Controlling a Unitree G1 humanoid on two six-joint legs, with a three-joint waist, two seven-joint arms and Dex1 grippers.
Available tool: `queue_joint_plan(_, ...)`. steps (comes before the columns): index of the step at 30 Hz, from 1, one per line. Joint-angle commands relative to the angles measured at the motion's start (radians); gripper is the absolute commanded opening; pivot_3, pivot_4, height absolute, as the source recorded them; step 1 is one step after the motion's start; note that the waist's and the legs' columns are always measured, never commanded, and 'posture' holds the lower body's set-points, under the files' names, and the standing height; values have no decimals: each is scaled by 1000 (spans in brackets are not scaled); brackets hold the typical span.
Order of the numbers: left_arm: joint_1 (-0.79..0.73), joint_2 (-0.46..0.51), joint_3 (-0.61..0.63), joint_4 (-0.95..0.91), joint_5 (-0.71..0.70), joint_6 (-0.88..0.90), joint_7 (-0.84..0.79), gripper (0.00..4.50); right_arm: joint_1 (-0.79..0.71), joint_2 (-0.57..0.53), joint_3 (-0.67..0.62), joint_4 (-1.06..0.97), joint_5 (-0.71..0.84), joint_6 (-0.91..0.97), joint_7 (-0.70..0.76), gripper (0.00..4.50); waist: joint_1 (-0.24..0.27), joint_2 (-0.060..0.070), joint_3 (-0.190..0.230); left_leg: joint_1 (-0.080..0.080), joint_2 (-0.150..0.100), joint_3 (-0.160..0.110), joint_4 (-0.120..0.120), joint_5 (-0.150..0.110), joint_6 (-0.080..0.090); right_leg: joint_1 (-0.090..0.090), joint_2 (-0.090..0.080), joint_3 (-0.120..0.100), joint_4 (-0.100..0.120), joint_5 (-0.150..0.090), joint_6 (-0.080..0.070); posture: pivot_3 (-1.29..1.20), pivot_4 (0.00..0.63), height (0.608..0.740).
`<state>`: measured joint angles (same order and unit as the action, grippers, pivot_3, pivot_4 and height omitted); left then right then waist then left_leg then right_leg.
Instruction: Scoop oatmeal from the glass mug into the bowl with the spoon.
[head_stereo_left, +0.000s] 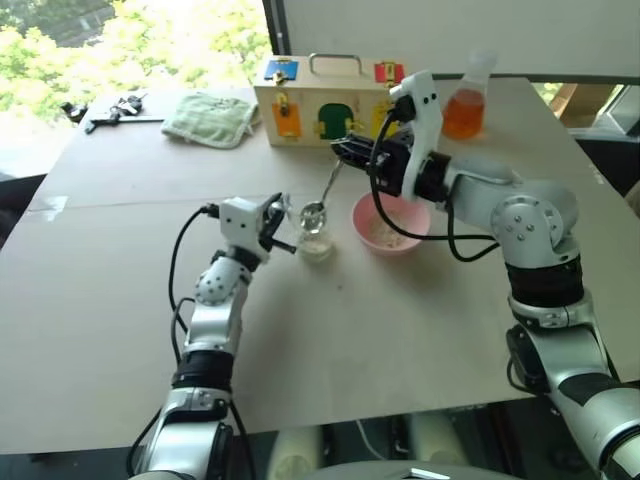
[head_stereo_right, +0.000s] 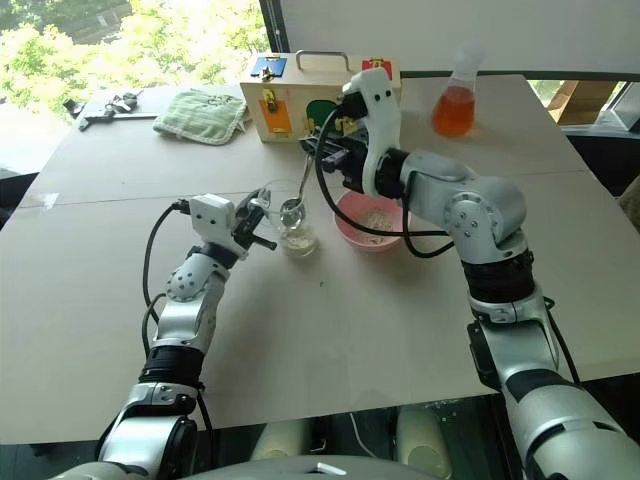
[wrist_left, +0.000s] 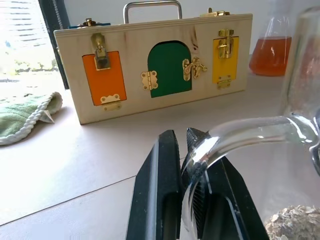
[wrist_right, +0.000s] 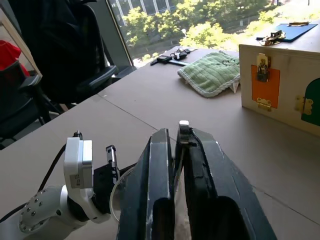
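1. My left gripper (head_stereo_left: 282, 228) is clamped on the handle of the glass mug (head_stereo_left: 313, 232), steadying it on the table (head_stereo_left: 120, 300); oatmeal (wrist_left: 294, 222) sits at its bottom.
2. My right gripper (head_stereo_left: 345, 152) pinches the spoon (head_stereo_left: 322, 200), its bowl down inside the mug.
3. I judge the spoon is being put into the mug: next I let go, then lift away.

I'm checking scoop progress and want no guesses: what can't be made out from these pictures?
- Spoon: whether its small bowl carries oatmeal is too small to tell in the eye views.
- Glass mug: cut off by the frame edge in the left wrist view.
- Pink bowl: its far rim is hidden by the right tool and forearm.
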<state>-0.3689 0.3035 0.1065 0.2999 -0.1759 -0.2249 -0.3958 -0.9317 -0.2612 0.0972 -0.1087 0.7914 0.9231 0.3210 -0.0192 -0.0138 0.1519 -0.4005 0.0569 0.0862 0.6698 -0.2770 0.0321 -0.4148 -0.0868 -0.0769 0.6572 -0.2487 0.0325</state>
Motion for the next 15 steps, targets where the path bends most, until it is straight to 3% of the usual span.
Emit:
queue_joint_plan(1, 40, 35, 40, -9, 14, 24, 30, 216, -40, 24, -25, -22, -25, -54, 37, 1908, 0, 0, 0, 0, 0, 0, 0, 0, 0, 0, 0, 0, 0, 0, 0, 0, 150, 740)
queue_joint_plan(4, 54, 43, 59, -16, 6, 47, 51, 216, -48, 41, -69, -9, -45, -93, 27, 3249, 1, 0, 0, 0, 0, 0, 0, 0, 0, 0, 0, 0, 0, 0, 0, 0, 150, 740)
queue_joint_plan(13, 83, 59, 65, -33, -6, 94, 50, 216, 19, 18, -184, -60, 2, -47, 17, 3249, 2, 0, 0, 1, 0, 0, 0, 0, 0, 0, 0, 0, 1, 0, 0, 0, 150, 740)
queue_joint_plan(14, 86, 61, 65, -35, -10, 96, 44, 835, 35, 8, -190, -71, 2, -38, 15, 3305, 1, 0, 0, 1, 0, 0, 0, 0, 0, 0, 0, 0, 1, 0, 0, 0, 150, 740)
queue_joint_plan(15, 89, 63, 64, -36, -13, 98, 40, 1061, 49, 1, -197, -81, 5, -29, 14, 3305, 2, 0, 0, 1, 0, 1, 0, 0, 0, 0, 0, 0, 1, 0, 0, 0, 150, 740)
